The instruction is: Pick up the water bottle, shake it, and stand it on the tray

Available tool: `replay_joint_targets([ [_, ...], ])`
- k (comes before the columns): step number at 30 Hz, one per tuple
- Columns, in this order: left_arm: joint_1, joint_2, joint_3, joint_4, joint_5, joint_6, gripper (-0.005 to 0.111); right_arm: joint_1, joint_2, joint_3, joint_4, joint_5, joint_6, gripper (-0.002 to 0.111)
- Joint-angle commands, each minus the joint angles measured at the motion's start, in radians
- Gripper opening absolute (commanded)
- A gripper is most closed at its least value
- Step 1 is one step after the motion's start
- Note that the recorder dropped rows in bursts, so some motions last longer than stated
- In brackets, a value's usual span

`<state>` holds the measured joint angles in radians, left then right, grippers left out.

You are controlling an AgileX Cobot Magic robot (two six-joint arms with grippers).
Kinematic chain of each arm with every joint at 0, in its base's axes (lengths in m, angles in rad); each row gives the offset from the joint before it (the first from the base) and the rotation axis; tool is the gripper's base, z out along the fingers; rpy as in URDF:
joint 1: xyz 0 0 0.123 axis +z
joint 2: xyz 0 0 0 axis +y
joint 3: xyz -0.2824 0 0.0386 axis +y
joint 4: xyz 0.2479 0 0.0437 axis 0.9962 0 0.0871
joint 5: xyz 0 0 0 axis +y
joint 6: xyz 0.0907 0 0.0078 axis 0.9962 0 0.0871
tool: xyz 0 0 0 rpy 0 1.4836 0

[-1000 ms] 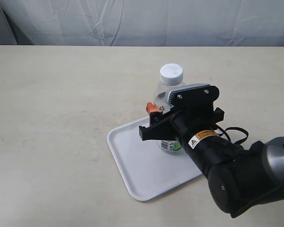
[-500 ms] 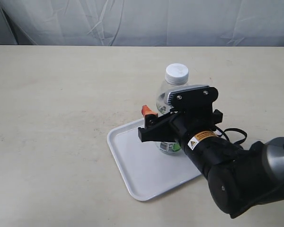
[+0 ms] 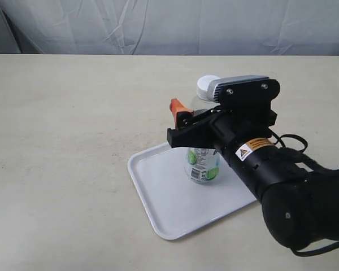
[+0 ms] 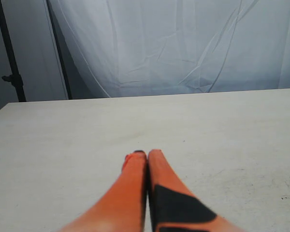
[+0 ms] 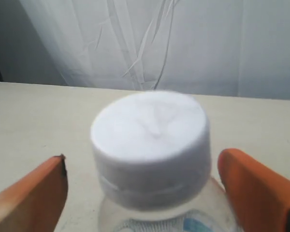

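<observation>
The water bottle (image 3: 203, 165) stands upright on the tray (image 3: 158, 195), its base resting in the tray's far half, nearer the right-hand end than the left in the exterior view. Its white cap (image 3: 203, 85) shows just above the arm, and the white-and-green label (image 3: 199, 157) faces the camera low on the clear body. The right gripper (image 5: 144, 157) is level with the bottle's neck, with its orange fingers (image 5: 31, 193) spread wide on either side of the cap. The wrist view shows bare table between each finger and the cap (lower down, at the bottle's shoulder, one finger comes very close and I cannot tell whether it touches). From outside, only one orange fingertip (image 3: 176, 107) shows, to the left of the neck; the arm's black body hides the other. The tray lies flat and skewed on the pale table (image 3: 68, 124), with most of its near half bare. The left gripper (image 4: 146, 153) has its two orange fingers pressed together, holding nothing, above open tabletop. A white cloth backdrop (image 3: 158, 25) hangs behind the table.
</observation>
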<state>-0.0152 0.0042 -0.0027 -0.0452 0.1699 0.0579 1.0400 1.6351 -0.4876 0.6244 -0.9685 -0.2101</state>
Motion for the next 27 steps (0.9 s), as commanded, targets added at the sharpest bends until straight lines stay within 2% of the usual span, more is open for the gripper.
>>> replay_joint_targets([
  [1, -0.007, -0.004, 0.003, 0.003, -0.012, -0.003, 0.002, -0.003, -0.053, 0.001, 0.021, -0.036, -0.092, 0.083],
  [7, -0.007, -0.004, 0.003, 0.003, -0.012, -0.003, 0.002, -0.003, -0.165, 0.001, 0.016, -0.080, -0.122, 0.082],
  [11, -0.007, -0.004, 0.003, 0.003, -0.012, -0.003, 0.002, -0.003, -0.287, 0.001, 0.057, -0.059, -0.226, 0.072],
  [14, -0.007, -0.004, 0.003, 0.003, -0.012, -0.003, 0.002, -0.003, -0.386, 0.001, 0.101, -0.027, -0.293, 0.054],
  [17, -0.007, -0.004, 0.003, 0.003, -0.012, -0.003, 0.002, -0.003, -0.489, -0.011, 0.203, 0.128, -0.363, 0.030],
  [19, -0.007, -0.004, 0.003, 0.003, -0.012, -0.003, 0.002, -0.003, -0.551, -0.013, 0.241, 0.255, -0.460, 0.007],
  [20, -0.007, -0.004, 0.003, 0.003, -0.012, -0.003, 0.002, -0.003, -0.576, -0.013, 0.251, 0.295, -0.510, 0.000],
  [21, -0.007, -0.004, 0.003, 0.003, -0.012, -0.003, 0.002, -0.003, -0.616, -0.013, 0.286, 0.350, -0.602, 0.000],
  [23, -0.007, -0.004, 0.003, 0.003, -0.012, -0.003, 0.002, -0.003, -0.666, -0.013, 0.381, 0.350, -0.663, 0.000],
  [27, -0.007, -0.004, 0.003, 0.003, -0.012, -0.003, 0.002, -0.003, -0.731, -0.013, 0.540, 0.309, -0.721, 0.000],
])
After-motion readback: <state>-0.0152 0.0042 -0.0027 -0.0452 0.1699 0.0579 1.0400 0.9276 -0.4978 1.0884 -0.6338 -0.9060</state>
